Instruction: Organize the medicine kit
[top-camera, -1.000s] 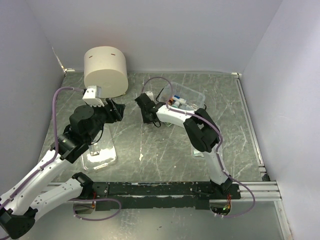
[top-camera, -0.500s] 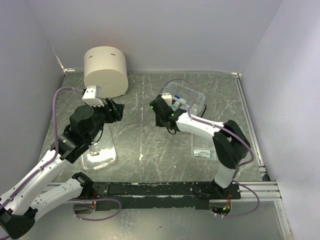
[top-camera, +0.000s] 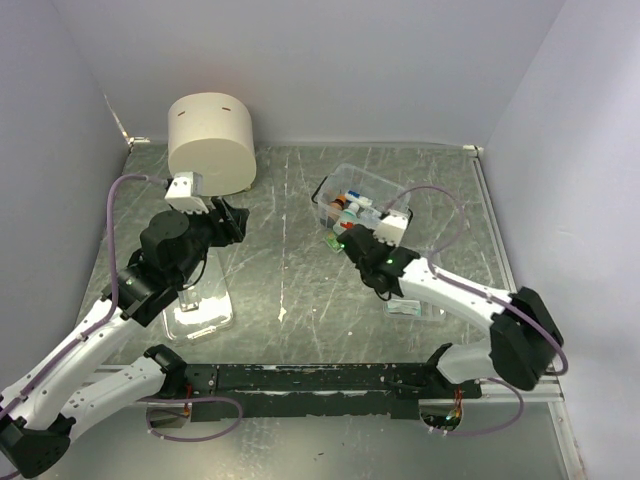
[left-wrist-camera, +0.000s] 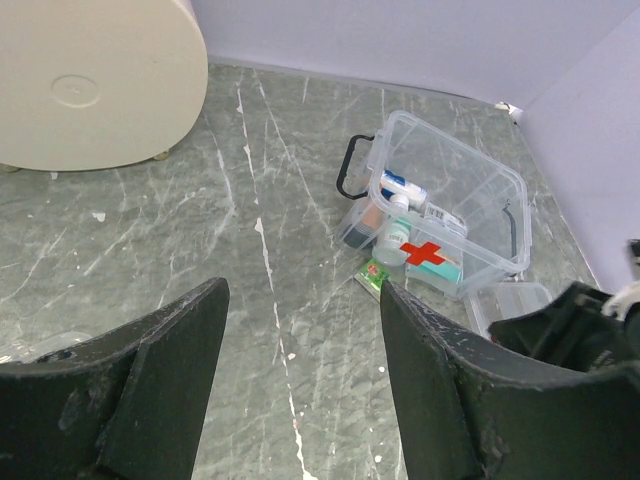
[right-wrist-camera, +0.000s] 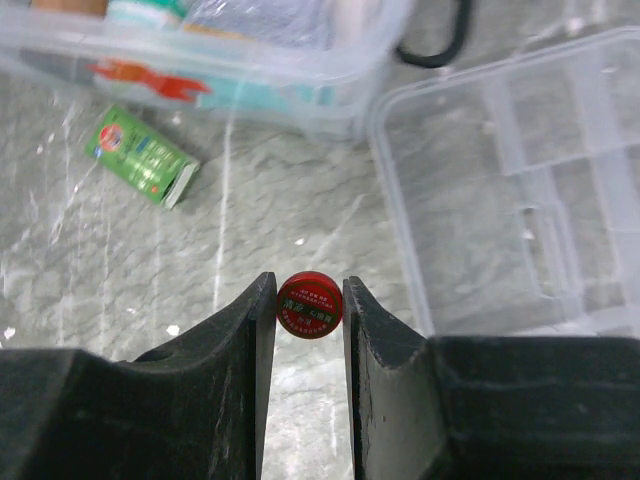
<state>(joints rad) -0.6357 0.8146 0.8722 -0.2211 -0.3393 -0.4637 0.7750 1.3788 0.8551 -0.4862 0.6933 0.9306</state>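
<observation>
The medicine kit (top-camera: 365, 198) is a clear box with a red cross and black handles, open and holding several small items; it also shows in the left wrist view (left-wrist-camera: 445, 215) and the right wrist view (right-wrist-camera: 230, 45). My right gripper (right-wrist-camera: 310, 300) is shut on a small red round tin (right-wrist-camera: 310, 305), over the table just in front of the kit, and it shows in the top view (top-camera: 350, 243). A green packet (right-wrist-camera: 142, 155) lies on the table beside the kit. My left gripper (left-wrist-camera: 300, 295) is open and empty, well left of the kit (top-camera: 232, 222).
A clear compartment tray lies on the table to the right of the tin, also seen from above (top-camera: 412, 305). A large cream cylinder (top-camera: 210, 140) stands at the back left. A clear tray (top-camera: 200, 312) lies under the left arm.
My right gripper has swung right and toward the near side, from left of the kit to just in front of it; its elbow moved out right. The left arm has not moved.
</observation>
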